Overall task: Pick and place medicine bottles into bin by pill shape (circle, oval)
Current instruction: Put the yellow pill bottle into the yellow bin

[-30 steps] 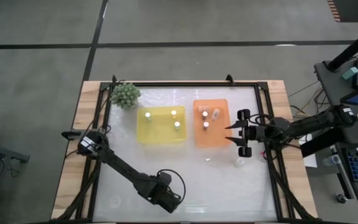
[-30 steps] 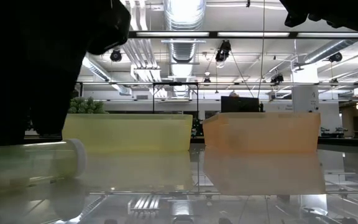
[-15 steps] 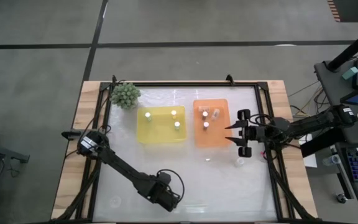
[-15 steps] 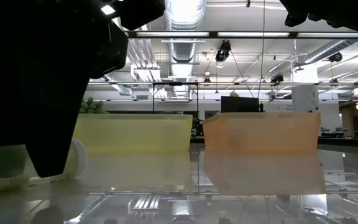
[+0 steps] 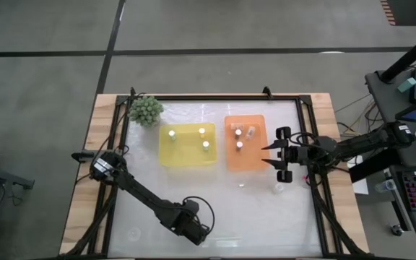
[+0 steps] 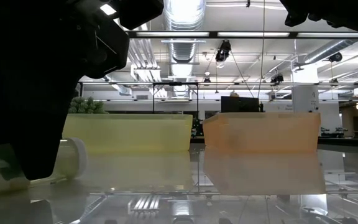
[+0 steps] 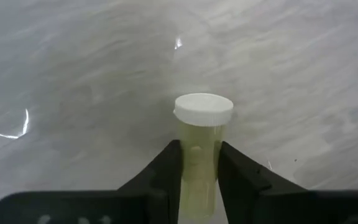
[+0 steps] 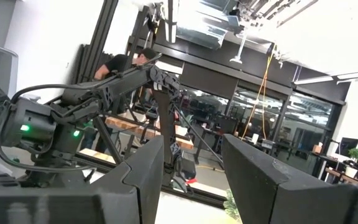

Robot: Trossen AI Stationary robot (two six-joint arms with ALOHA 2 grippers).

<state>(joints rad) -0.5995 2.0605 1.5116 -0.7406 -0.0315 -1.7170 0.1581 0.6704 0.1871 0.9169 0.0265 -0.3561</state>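
Left gripper point(image 7: 197, 171): low over the near middle of the glossy pale desk point(image 5: 150, 195), dark fingers point(image 7: 166, 177) clamped on either side of a small clear cylindrical medicine bottle with a white cap point(image 7: 202, 143); bottle lying on its side on the desk, cap pointing away from the wrist, likely gripped across the body so it can be lifted clear.

Right gripper point(image 5: 274, 154): hovering at the right edge of the desk, just right of the orange tray, fingers spread and holding nothing; apparently waiting out of the way.

Yellow translucent rectangular tray point(image 5: 187, 144): far middle of the desk, three white-capped bottles standing inside.

Orange translucent rectangular tray point(image 5: 245, 143): just right of the yellow one, about four bottles inside, two of them lying over.

Loose bottles: one point(image 5: 279, 188) on the desk near the right gripper, a smaller pale spot point(image 5: 240, 183) near the orange tray, too small to be sure.

Green spiky ball-shaped plant point(image 5: 146, 110): far left corner, apart from the work.

Pill shape in held bottle: cannot tell.

Step in hand, as judged: grasp made, lift toward a tray not yet done.
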